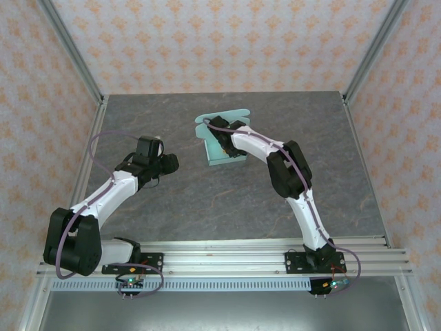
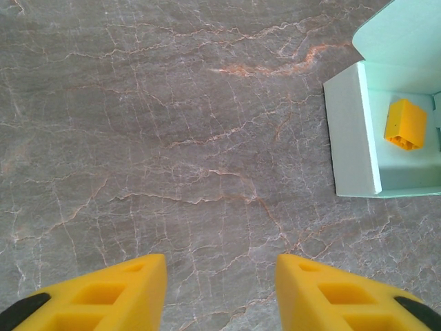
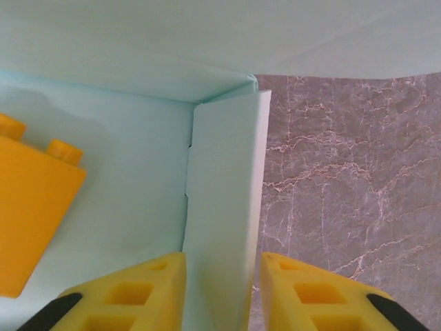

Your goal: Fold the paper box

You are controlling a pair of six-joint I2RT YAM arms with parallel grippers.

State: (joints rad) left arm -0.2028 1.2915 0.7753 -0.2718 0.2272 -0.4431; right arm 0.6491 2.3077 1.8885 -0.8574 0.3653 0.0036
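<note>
The paper box (image 1: 219,160) is sitting open side up on the table (image 1: 172,200) directly under the right tool (image 3: 222,293); one upright side wall is standing between that tool's fingers, which are parted a little and straddling it; whether the pads are touching the card I cannot tell. The wall is running straight away from the tool to a corner, where a large panel is rising beyond the fingertips. Seen from above, the box's long axis is running roughly from the arms' side toward the far side. An orange block (image 3: 31,214) is lying inside, left of the tool. The left tool (image 2: 220,293) is hanging well apart over bare table, fingers spread and holding nothing, with the box ahead and to its right.
</note>
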